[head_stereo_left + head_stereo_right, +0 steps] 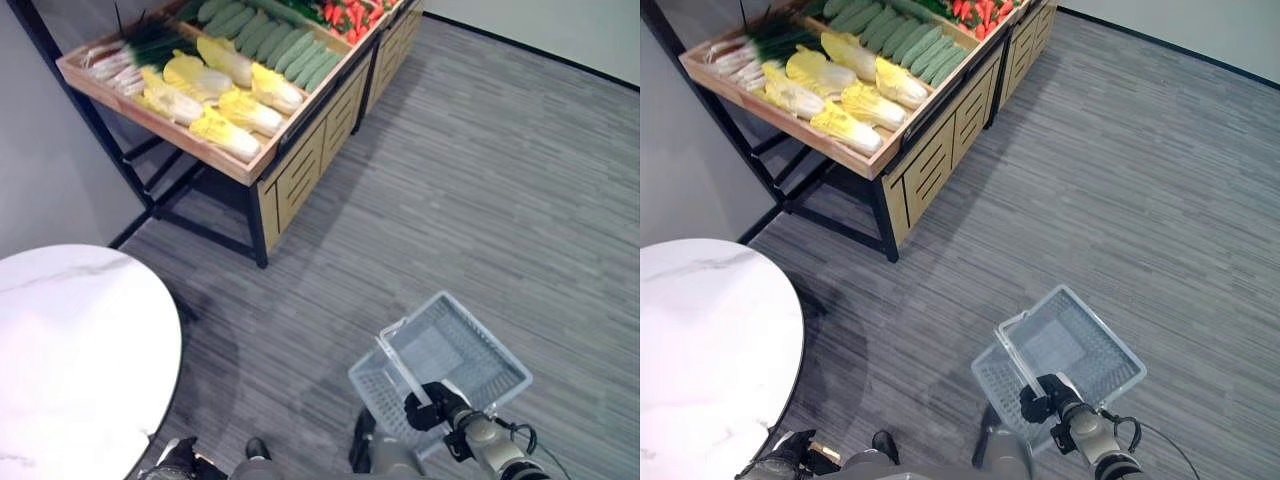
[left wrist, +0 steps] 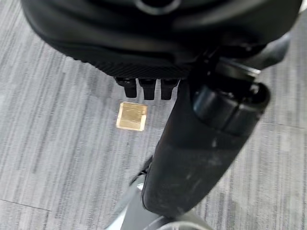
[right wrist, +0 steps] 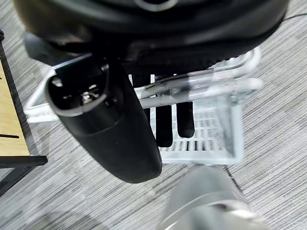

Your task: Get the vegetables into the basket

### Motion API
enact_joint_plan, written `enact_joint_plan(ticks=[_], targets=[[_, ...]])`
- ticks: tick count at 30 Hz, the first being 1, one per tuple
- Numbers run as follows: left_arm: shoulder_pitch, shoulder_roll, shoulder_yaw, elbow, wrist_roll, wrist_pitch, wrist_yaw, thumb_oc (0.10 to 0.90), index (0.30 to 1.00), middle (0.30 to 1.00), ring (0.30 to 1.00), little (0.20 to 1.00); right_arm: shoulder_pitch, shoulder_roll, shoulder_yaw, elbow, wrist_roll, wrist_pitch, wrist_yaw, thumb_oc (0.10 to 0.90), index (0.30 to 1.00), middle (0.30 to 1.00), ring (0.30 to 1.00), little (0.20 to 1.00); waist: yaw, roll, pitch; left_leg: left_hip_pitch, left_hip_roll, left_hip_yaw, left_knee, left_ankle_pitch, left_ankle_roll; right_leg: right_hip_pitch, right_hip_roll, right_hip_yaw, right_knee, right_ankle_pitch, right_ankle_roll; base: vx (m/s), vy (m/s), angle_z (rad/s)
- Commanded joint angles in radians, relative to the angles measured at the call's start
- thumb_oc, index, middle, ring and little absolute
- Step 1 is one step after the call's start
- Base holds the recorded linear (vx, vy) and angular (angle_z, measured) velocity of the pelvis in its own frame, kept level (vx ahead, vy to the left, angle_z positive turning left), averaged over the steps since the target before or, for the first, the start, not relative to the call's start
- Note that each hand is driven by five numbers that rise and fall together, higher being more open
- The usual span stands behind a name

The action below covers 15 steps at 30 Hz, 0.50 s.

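Observation:
The vegetables lie on a wooden display stand [image 1: 300, 165] at the upper left: yellow-white cabbages [image 1: 215, 90], green cucumbers [image 1: 270, 40], red vegetables [image 1: 350, 15] and leeks [image 1: 125, 60]. A pale plastic basket [image 1: 440, 365] hangs above the floor at the lower right and holds nothing. My right hand [image 1: 435, 405] is shut on the basket's handle [image 3: 201, 86], fingers [image 3: 163, 124] hooked over the bars. Far from the stand, my left hand [image 1: 175, 460] hangs at the bottom left, its fingers [image 2: 144, 88] spread and holding nothing.
A round white marble table [image 1: 70, 350] fills the lower left, close to my left hand. Grey striped carpet [image 1: 480, 200] stretches between me and the stand. A small gold square [image 2: 131, 116] lies on the floor. A grey wall [image 1: 40, 170] stands at left.

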<state>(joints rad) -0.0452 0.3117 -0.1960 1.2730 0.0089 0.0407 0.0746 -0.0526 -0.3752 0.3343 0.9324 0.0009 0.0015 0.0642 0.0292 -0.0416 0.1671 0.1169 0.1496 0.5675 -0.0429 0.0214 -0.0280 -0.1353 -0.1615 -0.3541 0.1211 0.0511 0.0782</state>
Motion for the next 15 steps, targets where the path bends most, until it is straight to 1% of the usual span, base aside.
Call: enact_joint_plan(ticks=[1,3,4,5,6,7,9,12,13,14,15], targets=[[-0.043,-0.014,0.021,0.020,0.008,-0.001,-0.011,0.900,1.000,1.000,1.000,1.000,-0.028,-0.013,0.009,-0.063,0.010,-0.041,0.011,0.400,0.300,0.300,0.300,0.300,-0.025,-0.014,-0.047,-0.053,-0.039,-0.027,-0.006,-0.007,-0.037,0.092,-0.078,0.045,-0.096,0.104,0.138,0.09,-0.115,-0.73],[-0.041,-0.020,0.021,0.019,0.010,-0.001,-0.013,0.900,1.000,1.000,1.000,1.000,-0.020,-0.017,0.005,-0.069,0.009,-0.040,0.013,0.400,0.300,0.300,0.300,0.300,-0.029,-0.007,-0.048,-0.048,-0.032,-0.027,-0.005,-0.002,-0.043,0.099,-0.069,0.048,-0.106,0.092,0.132,0.04,-0.124,-0.59],[-0.042,-0.029,0.015,0.017,0.015,-0.003,-0.014,0.900,1.000,1.000,1.000,1.000,-0.011,-0.022,0.000,-0.068,0.010,-0.039,0.012,0.400,0.300,0.300,0.300,0.300,-0.041,0.007,-0.048,-0.040,-0.023,-0.026,-0.016,0.013,-0.053,0.106,-0.058,0.049,-0.113,0.073,0.123,0.01,-0.111,-0.32],[-0.042,-0.029,0.015,0.017,0.015,-0.003,-0.014,0.900,1.000,1.000,1.000,1.000,-0.011,-0.022,0.000,-0.068,0.009,-0.039,0.012,0.400,0.300,0.300,0.300,0.300,-0.041,0.008,-0.048,-0.039,-0.023,-0.026,-0.017,0.014,-0.053,0.106,-0.057,0.049,-0.113,0.073,0.123,0.00,-0.152,-0.18],[-0.047,-0.039,0.005,0.012,0.015,-0.006,-0.014,0.900,1.000,1.000,1.000,1.000,-0.004,-0.028,-0.008,-0.062,0.013,-0.038,0.009,0.400,0.300,0.300,0.300,0.300,-0.053,0.023,-0.047,-0.036,-0.014,-0.027,-0.027,0.030,-0.063,0.105,-0.049,0.049,-0.108,0.060,0.116,0.00,-0.092,0.01],[-0.047,-0.039,0.005,0.012,0.015,-0.006,-0.014,0.900,1.000,1.000,1.000,1.000,-0.003,-0.029,-0.009,-0.063,0.013,-0.038,0.009,0.400,0.300,0.300,0.300,0.300,-0.053,0.024,-0.047,-0.036,-0.014,-0.027,-0.027,0.031,-0.064,0.105,-0.048,0.048,-0.108,0.060,0.116,0.00,-0.124,0.06],[-0.062,-0.048,-0.009,0.007,0.010,-0.007,-0.015,0.900,1.000,1.000,1.000,1.000,-0.002,-0.036,-0.014,-0.052,0.019,-0.038,0.005,0.400,0.300,0.300,0.300,0.300,-0.072,0.046,-0.044,-0.045,0.001,-0.033,-0.030,0.047,-0.076,0.093,-0.035,0.053,-0.095,0.041,0.104,-0.01,-0.084,0.00],[-0.066,-0.049,-0.013,0.004,0.009,-0.007,-0.016,0.900,1.000,1.000,1.000,1.000,0.000,-0.040,-0.015,-0.046,0.022,-0.040,0.003,0.400,0.300,0.300,0.300,0.300,-0.080,0.054,-0.039,-0.048,0.012,-0.038,-0.027,0.052,-0.085,0.086,-0.024,0.059,-0.085,0.029,0.094,0.01,-0.108,-0.02],[-0.070,-0.049,-0.015,0.000,0.003,-0.007,-0.014,0.900,1.000,1.000,1.000,1.000,-0.002,-0.042,-0.014,-0.042,0.026,-0.041,0.002,0.400,0.300,0.300,0.300,0.300,-0.083,0.053,-0.034,-0.057,0.025,-0.041,0.002,0.046,-0.091,0.086,-0.014,0.063,-0.081,0.021,0.085,0.02,-0.167,-0.01],[-0.074,-0.050,-0.014,-0.002,-0.002,-0.008,-0.012,0.900,1.000,1.000,1.000,1.000,-0.007,-0.047,-0.009,-0.037,0.025,-0.041,0.002,0.400,0.300,0.300,0.300,0.300,-0.082,0.049,-0.024,-0.081,0.045,-0.046,0.069,0.033,-0.101,0.090,-0.006,0.068,-0.081,0.015,0.075,-0.03,-0.268,-0.02],[-0.080,-0.048,-0.006,-0.007,-0.023,-0.005,-0.005,0.900,1.000,1.000,1.000,1.000,-0.017,-0.055,0.006,-0.030,0.025,-0.043,0.000,0.400,0.300,0.300,0.300,0.300,-0.063,0.030,-0.001,-0.140,0.071,-0.102,0.186,0.058,-0.109,0.092,0.010,0.078,-0.090,0.026,0.047,-0.04,-0.208,-0.02]])
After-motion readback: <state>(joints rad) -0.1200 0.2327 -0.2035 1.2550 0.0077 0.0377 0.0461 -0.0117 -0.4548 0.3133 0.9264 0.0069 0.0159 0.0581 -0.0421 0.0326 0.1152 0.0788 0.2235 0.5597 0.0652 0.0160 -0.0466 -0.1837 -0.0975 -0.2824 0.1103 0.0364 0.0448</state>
